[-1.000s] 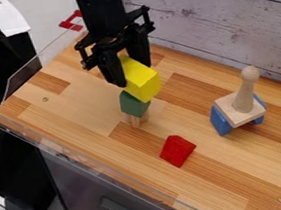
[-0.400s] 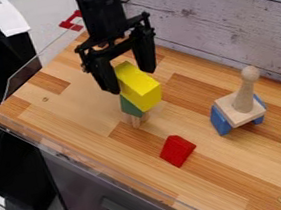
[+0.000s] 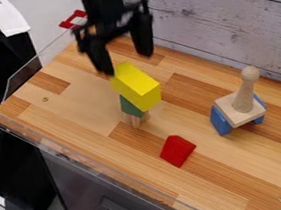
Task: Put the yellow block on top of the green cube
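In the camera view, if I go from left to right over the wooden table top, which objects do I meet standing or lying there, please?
Yellow block stacked on the green cube → red block → wooden peg with a round knob, its square base above something blue.

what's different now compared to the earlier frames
The gripper has let go of the yellow block and risen clear of it, its fingers now apart above the block. The yellow block stays on top of the green cube, settled slightly lower at its near end than at first. The red block, the blue pieces and the wooden peg piece are as they were.
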